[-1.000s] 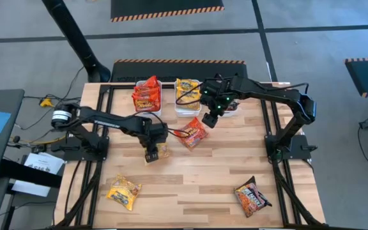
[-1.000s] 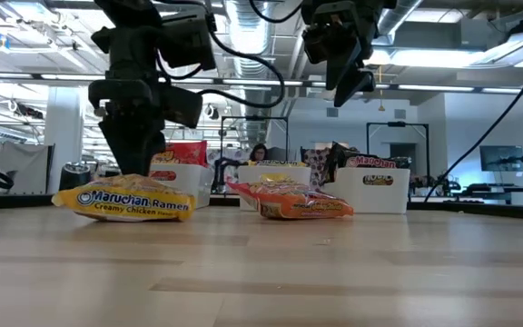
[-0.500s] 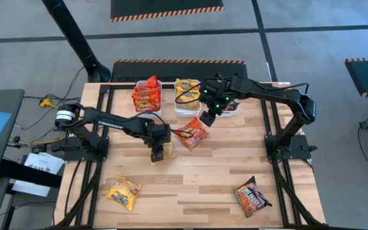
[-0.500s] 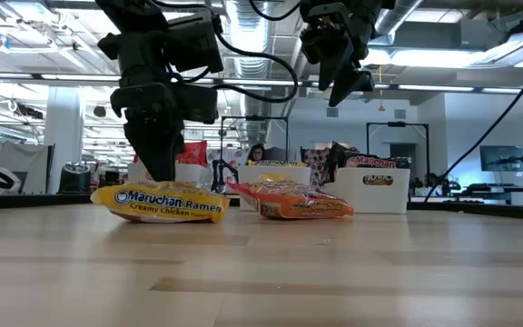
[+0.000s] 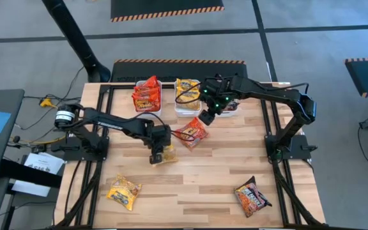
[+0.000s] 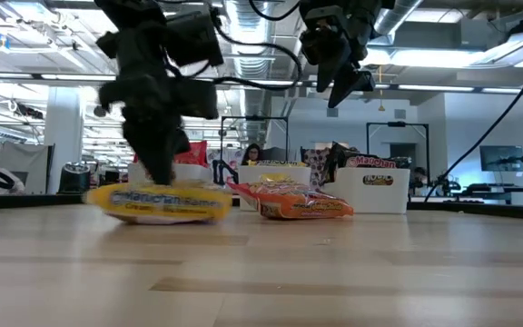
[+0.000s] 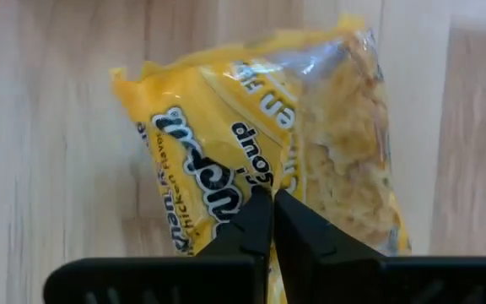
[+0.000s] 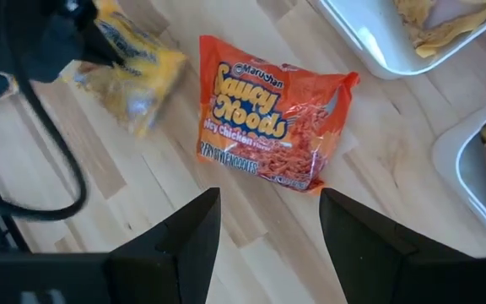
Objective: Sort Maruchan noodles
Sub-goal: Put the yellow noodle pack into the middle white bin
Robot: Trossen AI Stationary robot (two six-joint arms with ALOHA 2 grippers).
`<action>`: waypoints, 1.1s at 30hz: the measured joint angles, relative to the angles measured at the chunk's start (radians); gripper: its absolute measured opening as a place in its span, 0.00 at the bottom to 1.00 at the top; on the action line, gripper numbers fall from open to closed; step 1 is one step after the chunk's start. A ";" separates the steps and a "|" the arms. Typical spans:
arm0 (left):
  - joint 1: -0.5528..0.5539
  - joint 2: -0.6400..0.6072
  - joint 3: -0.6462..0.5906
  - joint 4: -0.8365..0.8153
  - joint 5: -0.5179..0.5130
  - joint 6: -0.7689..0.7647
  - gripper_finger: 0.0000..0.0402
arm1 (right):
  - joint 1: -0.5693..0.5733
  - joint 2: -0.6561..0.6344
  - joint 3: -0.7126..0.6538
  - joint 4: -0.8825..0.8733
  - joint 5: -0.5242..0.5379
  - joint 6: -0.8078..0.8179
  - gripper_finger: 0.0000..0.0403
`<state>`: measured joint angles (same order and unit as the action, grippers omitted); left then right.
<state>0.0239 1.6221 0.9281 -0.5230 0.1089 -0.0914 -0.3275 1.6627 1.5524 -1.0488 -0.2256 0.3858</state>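
Since the earlier frame the left gripper [image 5: 158, 155] had slid toward the table's middle and its fingers had come together, pinching the yellow crinkly plastic Maruchan ramen packet [image 7: 264, 143] – directly beneath it on the pale wooden table [image 5: 197, 179]. That grip suggested the packet was ready to be lifted to a tub. Hovering above, the right gripper [image 8: 270, 228] stood wide apart and empty, the orange-red plastic noodle packet [image 8: 272, 118] lying just ahead of its fingers – near the white rectangular plastic tubs [image 5: 187, 110].
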 joint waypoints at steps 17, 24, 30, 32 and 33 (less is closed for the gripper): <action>-0.026 -0.170 0.011 -0.023 -0.106 0.110 0.00 | 0.004 0.002 0.000 0.076 -0.203 0.009 0.57; -0.026 -0.175 0.012 -0.103 -0.186 0.088 0.00 | 0.032 0.047 -0.003 0.200 -0.308 -0.004 0.57; -0.033 -0.203 0.012 -0.257 -0.160 -0.014 0.00 | 0.073 0.112 -0.006 0.321 -0.342 -0.023 0.57; -0.050 -0.231 -0.002 -0.303 -0.155 -0.044 0.00 | 0.094 0.142 -0.006 0.410 -0.348 -0.027 0.57; -0.059 -0.245 -0.012 -0.306 -0.154 -0.058 0.00 | 0.100 0.153 -0.006 0.438 -0.347 -0.033 0.57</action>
<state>-0.0354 1.3771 0.9161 -0.8292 -0.0448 -0.1492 -0.2272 1.8161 1.5467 -0.6112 -0.5722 0.3525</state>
